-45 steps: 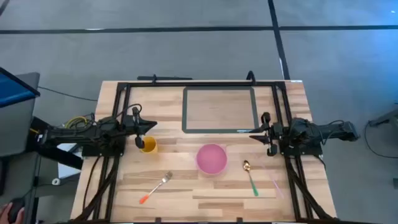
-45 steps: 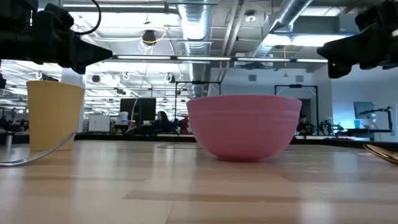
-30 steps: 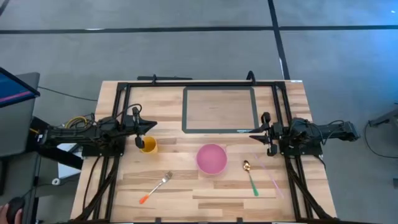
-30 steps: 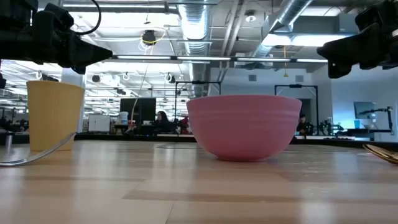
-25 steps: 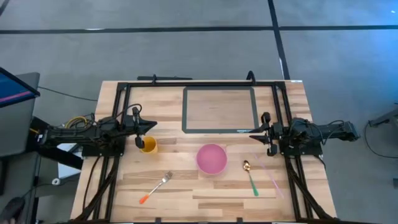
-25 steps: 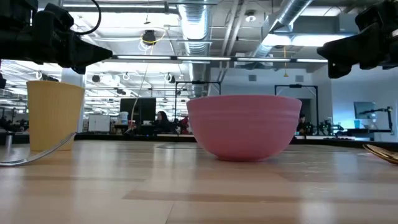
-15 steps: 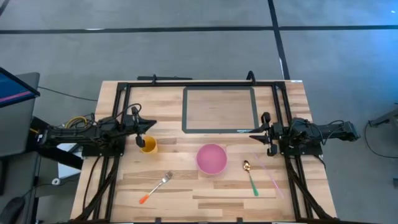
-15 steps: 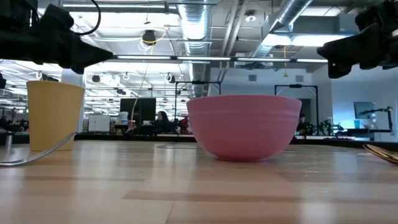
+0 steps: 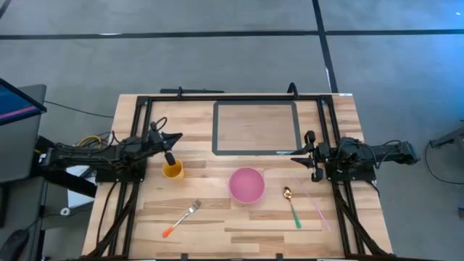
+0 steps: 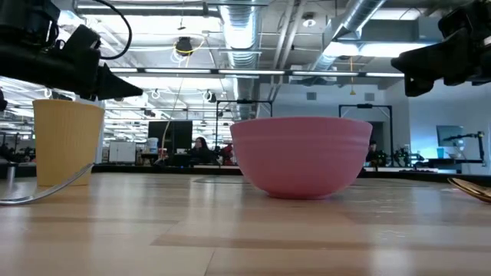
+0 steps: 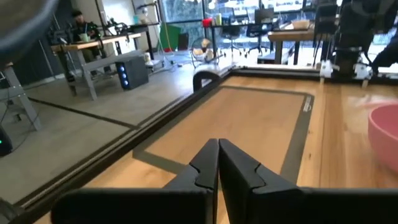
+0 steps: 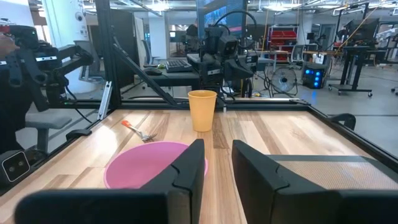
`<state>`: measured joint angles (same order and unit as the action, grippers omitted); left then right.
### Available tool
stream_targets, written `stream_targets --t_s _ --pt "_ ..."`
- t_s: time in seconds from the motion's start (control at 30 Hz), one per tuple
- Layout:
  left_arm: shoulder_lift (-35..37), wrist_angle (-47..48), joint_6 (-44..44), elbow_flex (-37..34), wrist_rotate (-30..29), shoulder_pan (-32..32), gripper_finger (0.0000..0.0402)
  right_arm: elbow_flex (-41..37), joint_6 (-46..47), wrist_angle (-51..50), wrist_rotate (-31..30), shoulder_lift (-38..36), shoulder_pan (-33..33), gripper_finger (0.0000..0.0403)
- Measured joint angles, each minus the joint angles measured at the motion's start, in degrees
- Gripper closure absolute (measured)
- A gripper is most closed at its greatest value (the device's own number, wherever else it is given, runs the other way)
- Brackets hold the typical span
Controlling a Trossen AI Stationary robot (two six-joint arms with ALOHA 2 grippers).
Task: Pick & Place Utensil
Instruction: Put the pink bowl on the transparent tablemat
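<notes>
Hovering left gripper (image 9: 172,138), fingers together.

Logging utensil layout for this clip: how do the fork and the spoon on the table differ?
The fork has an orange handle; the spoon has a green one. The fork lies to the left of the pink bowl, nearer the left gripper; the spoon lies to the bowl's right, nearer the right gripper. The fork lies diagonally, the spoon almost straight front to back. Both rest flat on the table, untouched.

Metal fork with orange handle (image 9: 181,219) lies flat on counter, front left of the bowl. Gold spoon with green handle (image 9: 292,207) lies flat, front right.
</notes>
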<state>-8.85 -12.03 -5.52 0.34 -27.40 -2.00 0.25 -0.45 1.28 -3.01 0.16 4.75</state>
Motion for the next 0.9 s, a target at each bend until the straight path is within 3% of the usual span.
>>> stream_targets --t_s 0.6,0.9 --pt "-8.39 -0.23 0.00 0.00 0.03 0.00 0.0389 0.01 0.00 -0.01 -0.01 0.00 -0.02 0.0326" --pt "-8.96 -11.82 -0.85 0.00 0.14 -0.02 0.0389 0.00 0.00 0.00 -0.02 -0.02 -0.02 0.0326"
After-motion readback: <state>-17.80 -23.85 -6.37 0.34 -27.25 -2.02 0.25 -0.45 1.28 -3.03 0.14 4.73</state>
